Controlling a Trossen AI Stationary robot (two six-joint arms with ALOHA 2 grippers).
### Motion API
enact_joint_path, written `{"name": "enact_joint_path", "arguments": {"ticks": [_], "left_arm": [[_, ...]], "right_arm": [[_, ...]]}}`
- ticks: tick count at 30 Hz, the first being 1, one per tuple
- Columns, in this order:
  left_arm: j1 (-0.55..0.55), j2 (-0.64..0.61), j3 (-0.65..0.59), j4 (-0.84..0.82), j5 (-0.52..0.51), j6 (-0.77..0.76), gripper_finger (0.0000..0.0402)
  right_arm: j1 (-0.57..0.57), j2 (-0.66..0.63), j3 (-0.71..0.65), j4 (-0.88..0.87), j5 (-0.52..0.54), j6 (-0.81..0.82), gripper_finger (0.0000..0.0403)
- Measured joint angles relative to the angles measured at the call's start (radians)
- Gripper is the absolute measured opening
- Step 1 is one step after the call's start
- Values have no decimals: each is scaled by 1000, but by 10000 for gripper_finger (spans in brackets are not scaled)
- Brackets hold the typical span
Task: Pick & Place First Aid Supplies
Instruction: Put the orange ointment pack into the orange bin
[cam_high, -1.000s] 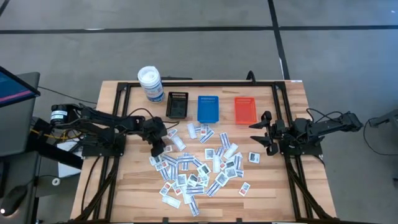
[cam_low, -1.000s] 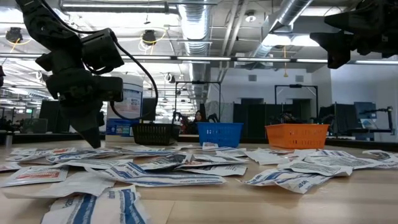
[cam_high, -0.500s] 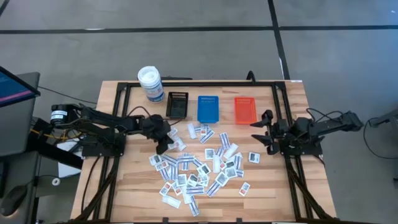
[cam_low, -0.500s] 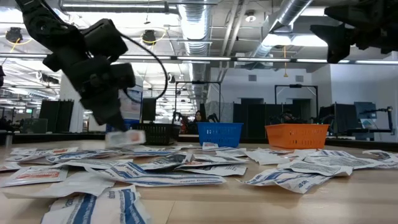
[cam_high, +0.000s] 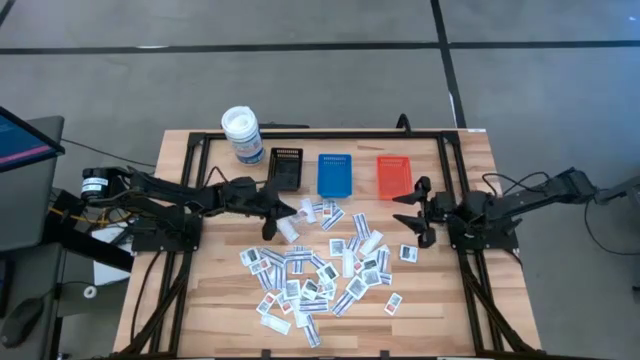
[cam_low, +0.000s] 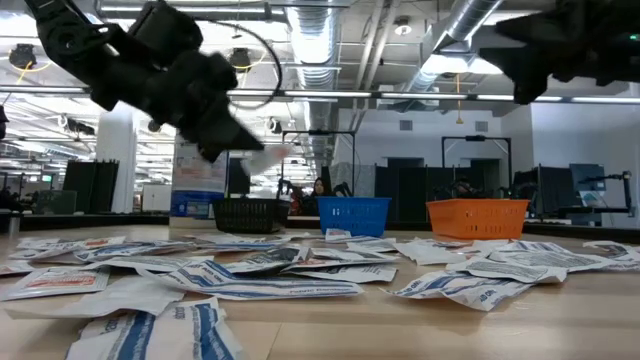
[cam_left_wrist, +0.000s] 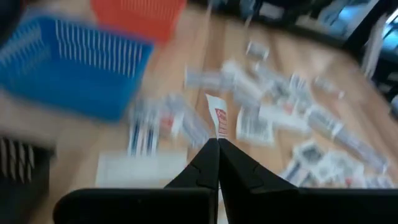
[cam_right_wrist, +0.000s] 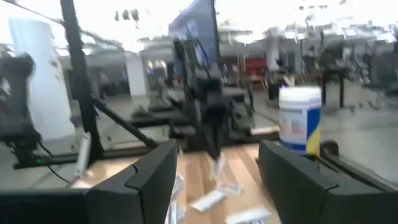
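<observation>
**A:** The left gripper (cam_high: 270, 212) has its two dark fingers pinched tight on one small flat white packet with red print (cam_left_wrist: 219, 122) — lifted clear of the wooden table (cam_high: 450, 310), just in front of the small black mesh tray (cam_high: 285, 168) and the blue plastic tray (cam_high: 335, 174). How would you finish the carry?

**B:** I'd keep the pinch firm and the wrist level, travel over the tray walls rather than through them, and let go only once the packet hangs inside a rim. It's thin and light, so a quick swing could flutter it loose. Which tray it belongs in I can't judge from here.

**A:** And how does it lie?

**B:** Held by one short end, edge-on to the wrist camera. Its long axis runs straight out from the fingertips, in line with the fingers, pointing away from the arm towards the middle of the table — the red print faces sideways.

**A:** The rest?

**B:** The scattered pile of white packets with blue and dark print (cam_high: 320, 275) lies mid-table, well apart from the orange tray (cam_high: 394, 176). The right gripper (cam_high: 412, 215) waits beside the pile's edge, fingers spread wide, holding nothing.
</observation>
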Motion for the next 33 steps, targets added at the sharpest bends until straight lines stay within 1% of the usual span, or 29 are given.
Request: {"name": "enact_joint_path", "arguments": {"ticks": [4,8,14,19,21,26,29,33], "left_arm": [[0,0,0,121,0,34,5],[0,0,0,187,0,35,5],[-9,0,0,203,-1,35,5],[-32,0,0,210,0,35,5],[-38,0,0,210,0,35,5],[-52,0,0,210,-3,35,5],[-59,0,0,210,-12,35,5],[-68,0,0,210,-23,35,5]], "right_arm": [[-37,184,75,4,2,63,221],[-77,402,170,3,1,120,221],[-127,731,346,8,2,181,221],[-134,950,500,6,1,180,221],[-134,1016,559,4,-17,180,221],[-134,1130,684,1,-127,150,221],[-134,1165,739,-27,-133,131,221],[-139,1195,780,-46,-133,130,221]]}}
